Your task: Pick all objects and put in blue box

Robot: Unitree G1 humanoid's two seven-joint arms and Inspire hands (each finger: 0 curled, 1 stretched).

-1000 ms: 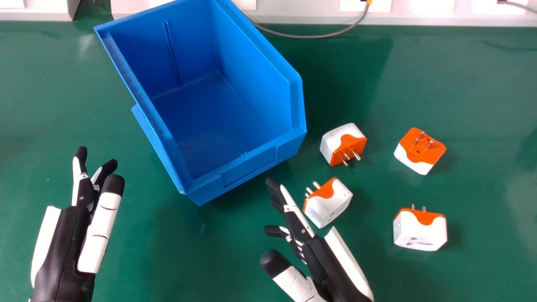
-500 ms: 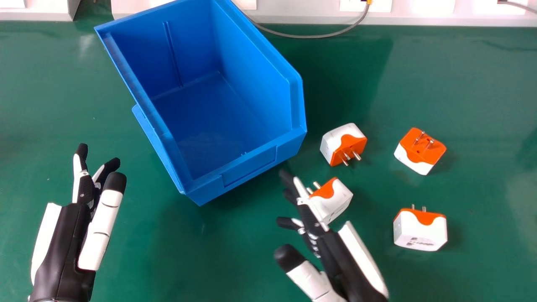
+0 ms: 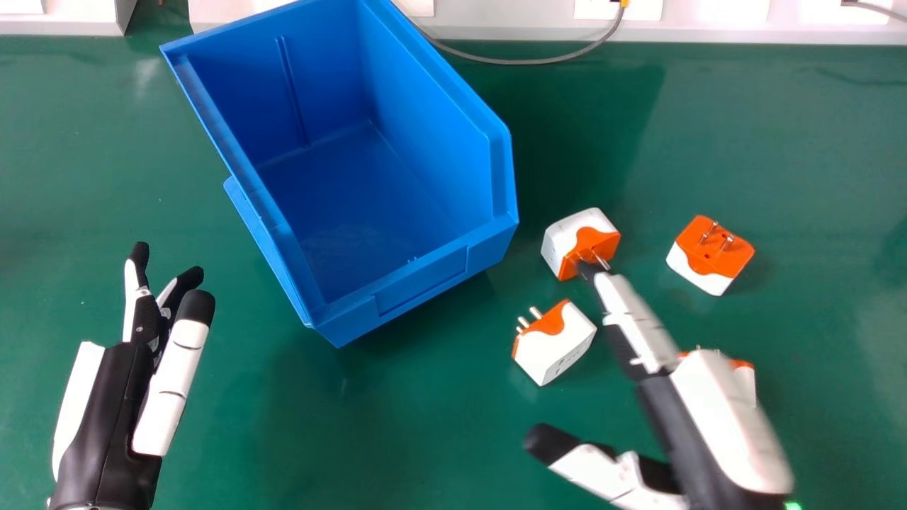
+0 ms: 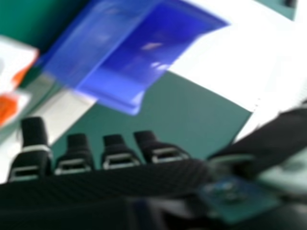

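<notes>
1. On the green desk (image 3: 340,439), the blue box (image 3: 425,280) is set.
2. The right hand (image 3: 723,425) is held over the desk, its fingers extended.
3. The left hand (image 3: 110,411) is seen at the left, fingers released.
4. Right of the box, four plug adapters (image 3: 558,350) are scattered, one partly hidden by the right hand.

Head view: I look forward and down from above the table (image 3: 397,425), far enough off to get most of the box (image 3: 425,283), the plugs (image 3: 556,343), left hand (image 3: 106,418) and right hand (image 3: 723,425). Right hand view: I look from that hand past its own fingers (image 4: 117,155), very close, towards the box, scene slanted. Shared: box, table, right hand, some plug parts.
</notes>
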